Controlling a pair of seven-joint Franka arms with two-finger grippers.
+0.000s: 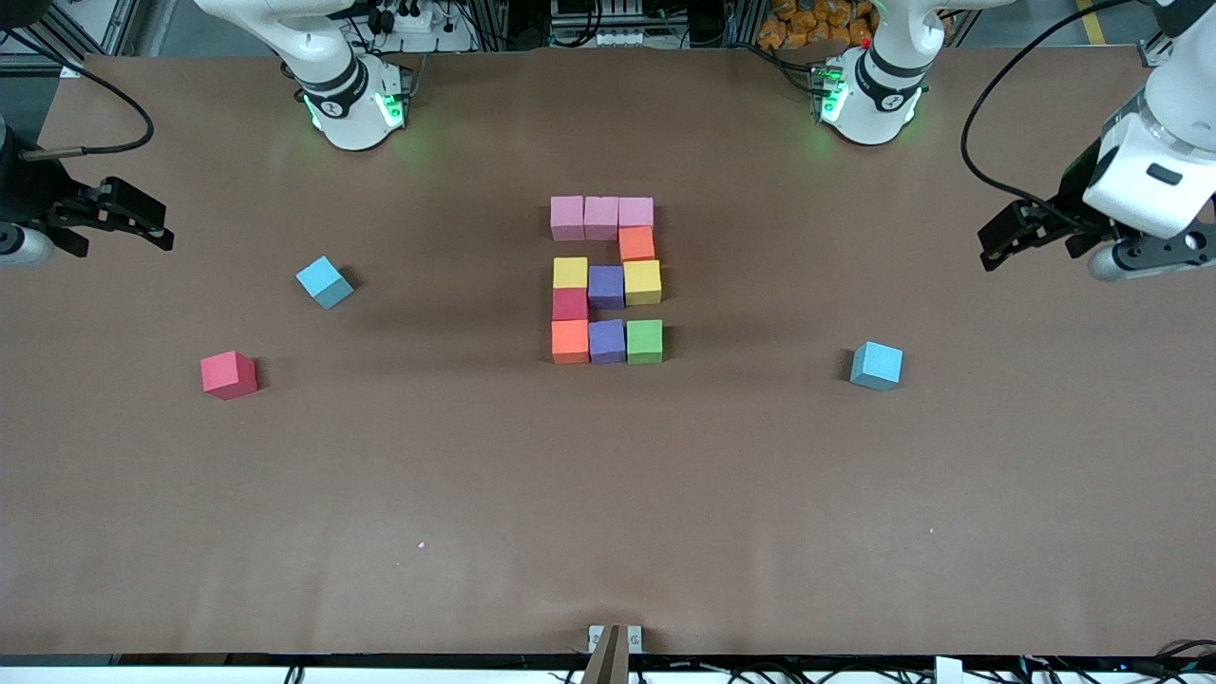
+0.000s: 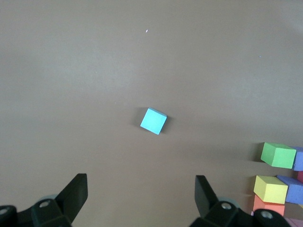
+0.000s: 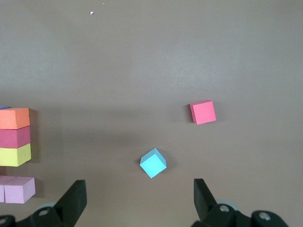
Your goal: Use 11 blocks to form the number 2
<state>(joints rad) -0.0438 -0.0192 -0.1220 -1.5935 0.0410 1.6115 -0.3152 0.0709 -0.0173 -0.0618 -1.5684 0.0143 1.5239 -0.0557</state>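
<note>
My number 2 [image 1: 606,280] sits in the middle of the tabletop, all eleven blocks touching. My left pincer [image 1: 1045,237] and right pincer [image 1: 109,223] hang released over the tabletop's two end edges. I think the best thing is to wait there and bump nothing.

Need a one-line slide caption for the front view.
Finished number 2 mid-table; spare cubes scattered, left end effector and right end effector open at the ends.

Even, soft overhead light — short shadows beside cubes [image 1: 605,281], green glow at arm bases, no glare.
</note>
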